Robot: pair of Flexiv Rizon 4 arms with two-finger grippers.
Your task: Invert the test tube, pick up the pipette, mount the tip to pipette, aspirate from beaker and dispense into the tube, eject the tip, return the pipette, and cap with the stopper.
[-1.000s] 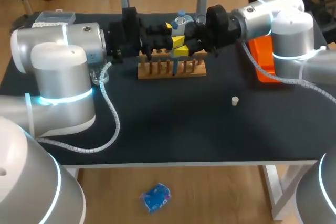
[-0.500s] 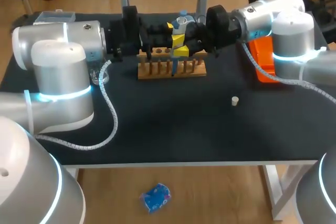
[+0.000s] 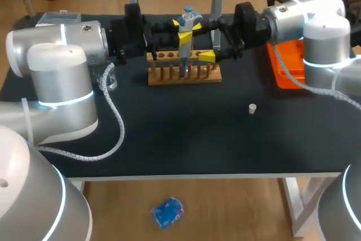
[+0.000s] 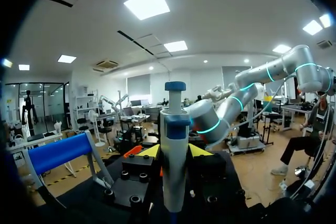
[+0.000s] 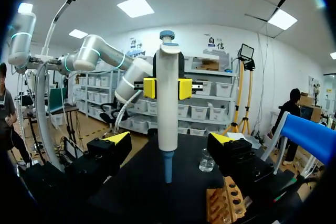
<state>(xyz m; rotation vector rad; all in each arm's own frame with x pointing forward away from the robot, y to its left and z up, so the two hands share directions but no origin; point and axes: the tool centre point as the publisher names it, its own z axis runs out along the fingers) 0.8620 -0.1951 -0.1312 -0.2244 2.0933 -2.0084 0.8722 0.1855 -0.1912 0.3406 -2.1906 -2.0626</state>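
Head view: pipette [image 3: 185, 35] upright over rack [image 3: 184, 75], far middle;
Left gripper [image 5: 167, 88]: clamped on its barrel;
Right gripper [image 5: 169, 139]: spread wide — empty;
Handling: likely light, rigid, slick; hold mid-barrel

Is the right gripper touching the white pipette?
Apart. Right wrist view: the right gripper stands open, with clear gaps either side of the white blue-ended pipette.

I count one pipette [image 3: 186, 26], one wooden tube rack [image 3: 184, 75], one glass beaker [image 3: 108, 80], one white stopper [image 3: 252, 108], one orange tray [image 3: 282, 65], one clear box [image 3: 56, 20], and two robot arms: left arm [image 3: 56, 66], right arm [image 3: 307, 18].
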